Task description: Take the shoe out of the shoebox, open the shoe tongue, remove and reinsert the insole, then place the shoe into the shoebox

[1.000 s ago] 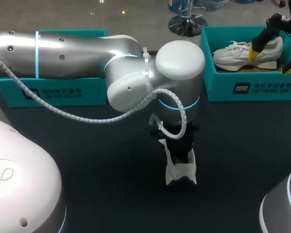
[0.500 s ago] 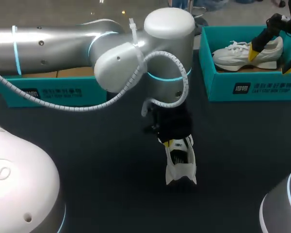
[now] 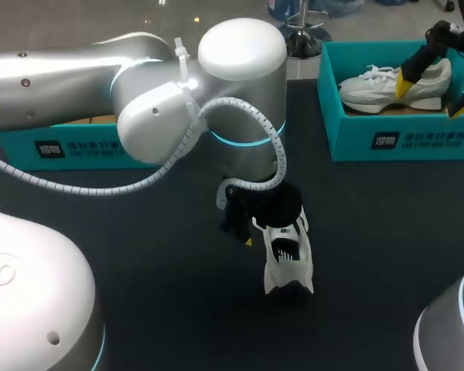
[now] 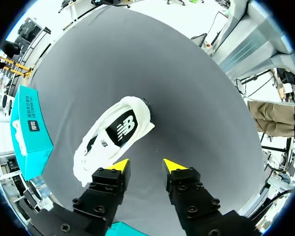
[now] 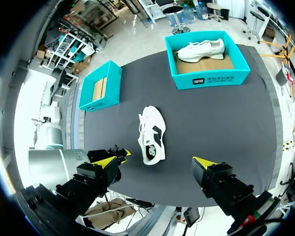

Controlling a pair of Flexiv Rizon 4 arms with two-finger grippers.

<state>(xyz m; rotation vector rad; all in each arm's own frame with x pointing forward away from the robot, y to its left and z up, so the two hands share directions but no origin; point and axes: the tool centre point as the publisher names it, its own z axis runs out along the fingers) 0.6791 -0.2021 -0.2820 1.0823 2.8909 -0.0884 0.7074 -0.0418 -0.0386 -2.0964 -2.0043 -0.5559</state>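
Space is showing between the yellow tips of the left gripper (image 4: 146, 166): it is hanging released, gripping nothing, low over the table (image 3: 162, 309). The shoe (image 4: 115, 135) is lying just ahead of those tips, apparently on its sole with the opening facing up. In the head view it is sitting at about five o'clock from the gripper, close beside it. The right gripper (image 5: 156, 161) is likewise hanging wide open and empty, high up, appearing over the right shoebox (image 3: 394, 141) at two o'clock, where a second shoe (image 3: 387, 85) is resting. The left shoebox (image 3: 77, 147) is standing at ten o'clock, well apart. As I judge it, the shoe is already out and the tongue-opening step is coming up. That is calling for one gripper steadying the shoe while the other is pinching the tongue and drawing it back.
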